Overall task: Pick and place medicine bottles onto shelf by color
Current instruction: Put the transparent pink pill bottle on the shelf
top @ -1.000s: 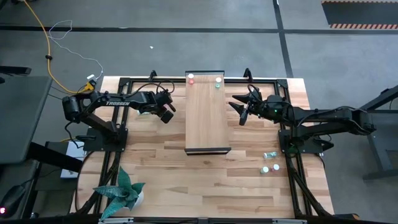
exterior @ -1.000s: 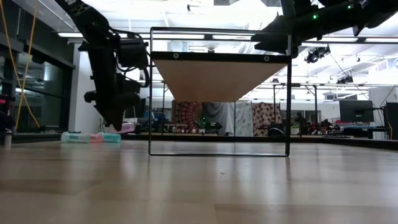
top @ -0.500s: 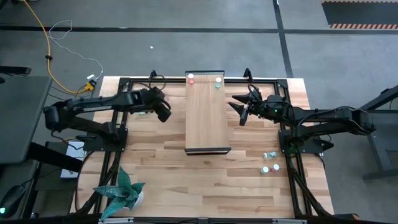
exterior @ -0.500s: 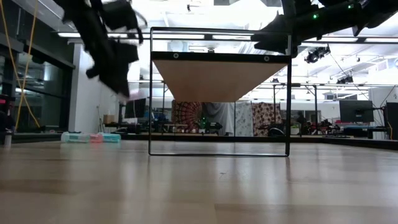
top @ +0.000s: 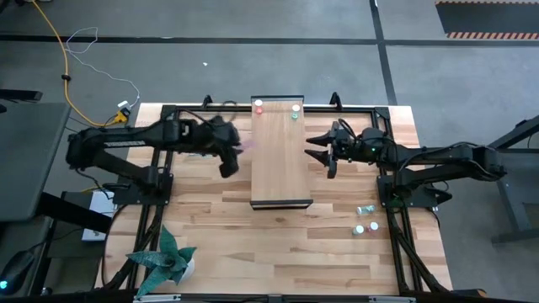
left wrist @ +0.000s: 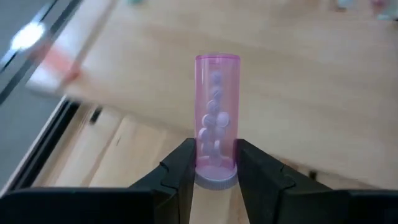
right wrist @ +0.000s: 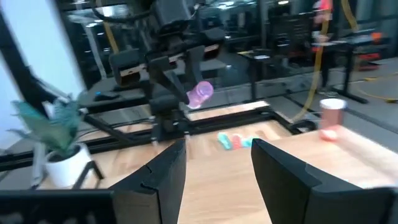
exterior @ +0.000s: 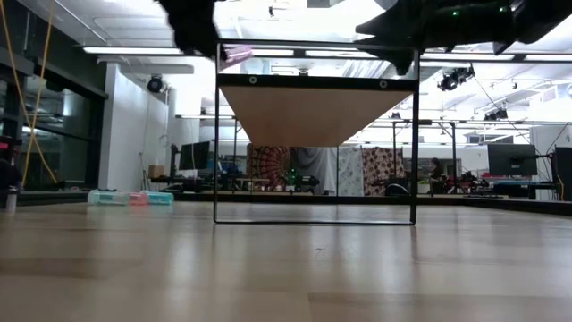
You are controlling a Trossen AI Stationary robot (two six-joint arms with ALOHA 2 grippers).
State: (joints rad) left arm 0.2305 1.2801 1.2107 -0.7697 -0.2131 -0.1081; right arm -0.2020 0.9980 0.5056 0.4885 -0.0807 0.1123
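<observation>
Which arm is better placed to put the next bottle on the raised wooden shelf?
The left. Its pincer already grips a translucent pink bottle beside the left edge of the long light-wood shelf. The right pincer hangs open and empty at the shelf's other side.

The shelf stands raised at the middle of the counter, running from the far edge toward the near side. Two bottles stand on its far end, one at each corner. The left claw hangs just beside the shelf's left edge, above the counter, with a bottle between its fingers. The right claw hangs just off the shelf's right edge. Three more bottles are on the counter near its right side, well apart from the shelf. A potted plant sits at the near left corner.
</observation>
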